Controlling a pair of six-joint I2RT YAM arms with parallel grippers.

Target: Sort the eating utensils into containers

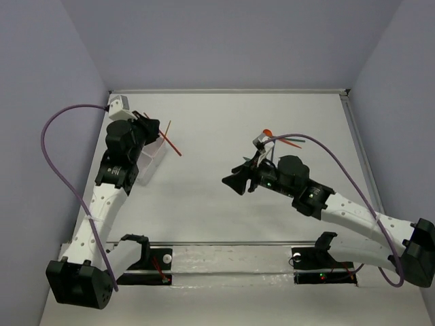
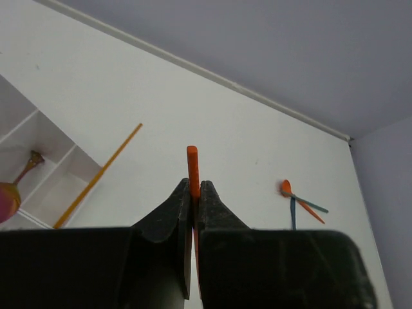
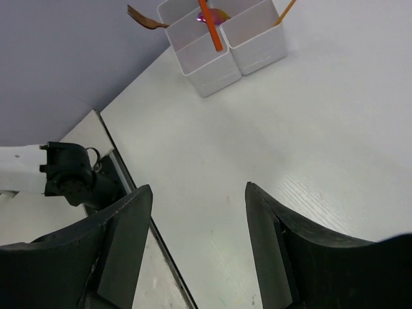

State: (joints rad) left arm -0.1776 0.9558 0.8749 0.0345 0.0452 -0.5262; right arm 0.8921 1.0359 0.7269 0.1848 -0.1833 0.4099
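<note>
- Left gripper (image 2: 193, 191) clamped on the orange-red stick (image 2: 192, 161), over the white tray (image 3: 207, 77).
- Right gripper (image 3: 196, 190): jaws apart, holding nothing, above the table (image 3: 309, 129).
- Orange spoon (image 2: 285, 187) and teal piece (image 2: 313, 206) lie well apart from the tray.

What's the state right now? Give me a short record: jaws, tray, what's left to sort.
left jaws: shut on orange stick, held up near tray
right jaws: open, empty, over table
in tray: spoon; fork pokes out at the rim
also in tray: yellow stick, poking out over the rim
left to sort: pile of orange spoon, teal and blue pieces, well away from tray
</note>
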